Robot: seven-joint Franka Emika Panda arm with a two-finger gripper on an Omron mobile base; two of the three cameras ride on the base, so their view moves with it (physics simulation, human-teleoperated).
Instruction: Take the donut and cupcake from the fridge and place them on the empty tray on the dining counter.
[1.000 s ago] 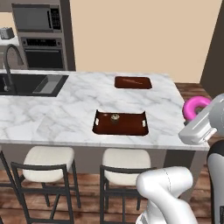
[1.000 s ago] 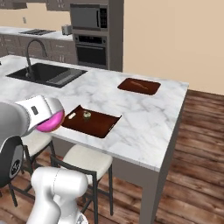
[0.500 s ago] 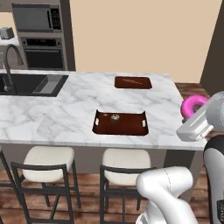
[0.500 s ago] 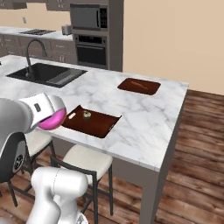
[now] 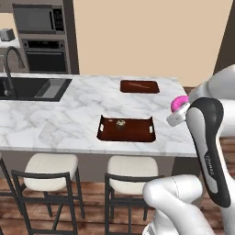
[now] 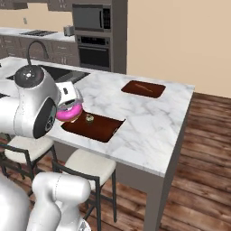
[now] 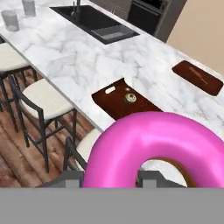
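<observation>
My gripper is shut on the pink-iced donut, holding it in the air in front of the right part of the dining counter. From the right base the donut hangs by the near left corner of the tray, under the gripper. The dark tray lies near the counter's front edge with the cupcake upright inside it. In the hand view the donut looms large, with the tray and cupcake beyond it. The fridge is out of view.
A flat brown board lies at the counter's far side. The dark sink with its faucet is at the left end. Two white stools stand under the front edge. Two glasses stand on the counter's far left.
The arm has carried the donut toward the counter and the tray, a little higher than before. The tray, cupcake and board have not moved.
</observation>
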